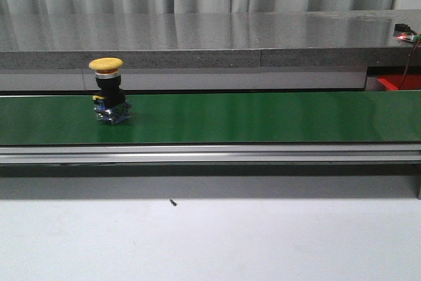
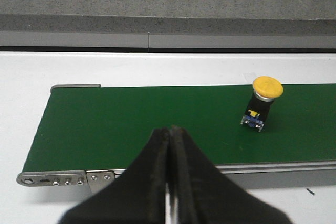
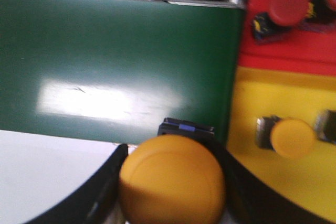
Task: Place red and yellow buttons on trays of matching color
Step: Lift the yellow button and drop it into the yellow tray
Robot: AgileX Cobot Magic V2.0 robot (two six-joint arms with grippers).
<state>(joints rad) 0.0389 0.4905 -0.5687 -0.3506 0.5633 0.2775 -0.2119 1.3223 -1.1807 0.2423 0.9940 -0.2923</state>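
One yellow button [image 1: 107,97] stands upright on the green belt [image 1: 263,116] toward its left end; the left wrist view shows the same button [image 2: 264,100]. My left gripper [image 2: 170,129] hangs above the belt's near edge, shut and empty, well apart from it. My right gripper [image 3: 172,157] is shut on another yellow button [image 3: 172,182], held over the belt's end beside the yellow tray [image 3: 252,98]. In that tray lies a yellow button [image 3: 291,137]. The red tray [image 3: 304,51] beyond it holds a red button [image 3: 287,6]. Neither gripper shows in the front view.
A grey stone counter [image 1: 197,37] runs behind the belt, and a corner of the red tray [image 1: 400,82] shows at far right. The belt's metal rail [image 1: 210,154] lies along its front, with white table [image 1: 210,241] before it. More button bodies [image 3: 262,24] lie in the red tray.
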